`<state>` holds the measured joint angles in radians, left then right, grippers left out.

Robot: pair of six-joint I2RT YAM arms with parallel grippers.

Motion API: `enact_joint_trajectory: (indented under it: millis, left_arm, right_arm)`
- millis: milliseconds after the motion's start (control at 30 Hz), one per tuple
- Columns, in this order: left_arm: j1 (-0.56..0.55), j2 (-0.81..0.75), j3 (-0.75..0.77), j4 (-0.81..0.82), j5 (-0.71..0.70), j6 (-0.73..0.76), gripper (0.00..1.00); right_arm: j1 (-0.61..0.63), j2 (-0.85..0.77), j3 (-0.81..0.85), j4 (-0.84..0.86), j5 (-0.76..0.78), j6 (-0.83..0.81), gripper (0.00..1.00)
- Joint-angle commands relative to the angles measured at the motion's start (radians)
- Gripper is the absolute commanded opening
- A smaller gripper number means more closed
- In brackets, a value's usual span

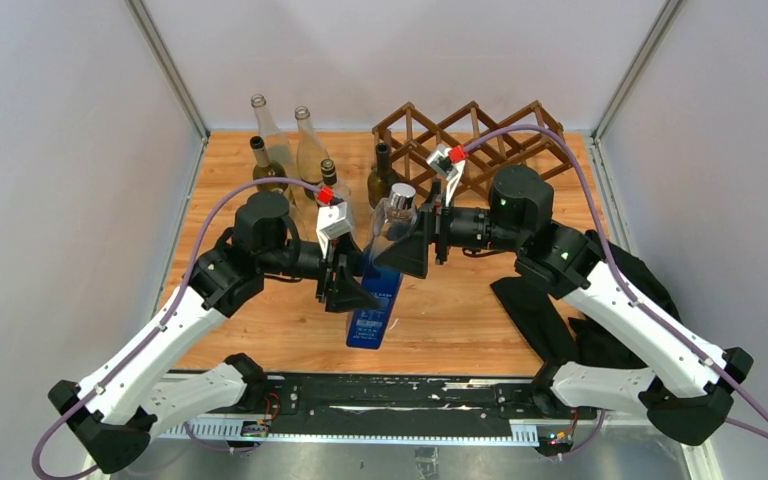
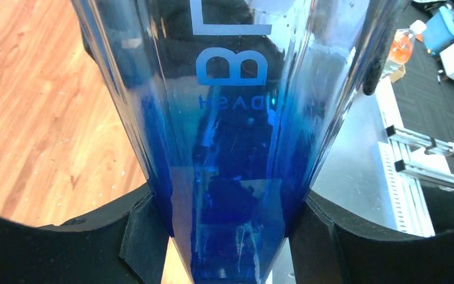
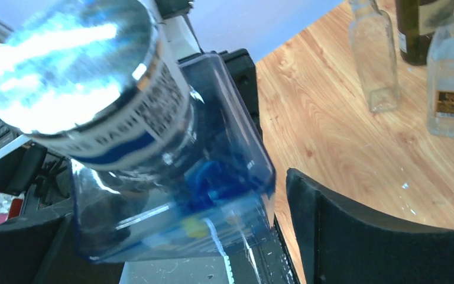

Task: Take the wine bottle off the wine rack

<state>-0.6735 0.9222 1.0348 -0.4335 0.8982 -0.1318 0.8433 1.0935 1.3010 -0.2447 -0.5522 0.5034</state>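
The wine bottle (image 1: 380, 290) is a square blue glass bottle with a silver cap, tilted in the air over the middle of the wooden table, off the rack. My left gripper (image 1: 355, 290) is shut on its lower body; in the left wrist view (image 2: 230, 236) both black pads press the blue glass (image 2: 236, 148). My right gripper (image 1: 405, 258) is open around the bottle's shoulder; in the right wrist view (image 3: 171, 248) one finger (image 3: 360, 236) stands apart from the glass (image 3: 171, 177). The dark brown lattice wine rack (image 1: 470, 140) stands at the back right, with no bottle in the cells that show.
Several clear and dark bottles (image 1: 280, 150) stand at the back left, one dark bottle (image 1: 381, 175) just left of the rack. Two clear bottles (image 3: 378, 53) show in the right wrist view. A black cloth (image 1: 560, 310) lies under the right arm. Grey walls close in the sides.
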Motion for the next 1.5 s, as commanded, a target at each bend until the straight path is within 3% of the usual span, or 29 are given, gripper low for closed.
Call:
enact_joint_trajectory:
  millis: [0, 67, 100, 133, 167, 200, 333, 500, 867, 1067, 1267, 1467]
  left_arm:
    - [0.0, -0.016, 0.084, 0.05, 0.119, 0.003, 0.0]
    - [0.002, -0.011, 0.096, 0.002, 0.097, 0.034, 0.02]
    - [0.002, -0.005, 0.106, -0.041, 0.063, 0.058, 0.26]
    - [0.003, 0.0, 0.115, -0.073, 0.04, 0.078, 0.45]
    - [0.005, 0.01, 0.132, -0.117, 0.01, 0.102, 0.76]
    - [0.01, 0.024, 0.149, -0.172, -0.026, 0.127, 0.98]
    - [0.096, 0.117, 0.237, -0.417, -0.107, 0.246, 1.0]
    - [0.269, 0.2, 0.31, -0.588, -0.209, 0.349, 1.0]
    - [0.612, 0.228, 0.368, -0.624, -0.376, 0.413, 1.0]
    - [0.708, 0.249, 0.368, -0.622, -0.511, 0.451, 1.0]
    - [0.85, 0.238, 0.359, -0.58, -0.513, 0.446, 1.0]
    - [0.887, 0.194, 0.28, -0.492, -0.523, 0.432, 1.0]
  right_arm:
    - [-0.009, 0.009, 0.002, 0.116, -0.075, -0.029, 0.85]
    - [-0.009, 0.019, 0.009, 0.115, -0.103, -0.031, 0.65]
    - [-0.008, 0.024, 0.017, 0.101, -0.105, -0.038, 0.45]
    - [-0.009, 0.026, 0.024, 0.082, -0.094, -0.041, 0.36]
    - [-0.009, 0.03, 0.035, 0.055, -0.078, -0.054, 0.16]
    - [-0.008, 0.032, 0.047, 0.021, -0.049, -0.071, 0.02]
    - [-0.01, 0.017, 0.045, -0.053, 0.085, -0.163, 0.0]
    - [-0.01, 0.002, -0.025, -0.016, 0.242, -0.255, 0.0]
    - [-0.01, 0.175, -0.099, 0.247, 0.428, -0.358, 0.0]
    - [-0.01, 0.276, -0.118, 0.414, 0.448, -0.327, 0.0]
    - [-0.011, 0.345, -0.123, 0.458, 0.464, -0.341, 0.0]
    - [-0.01, 0.357, -0.161, 0.461, 0.457, -0.334, 0.01]
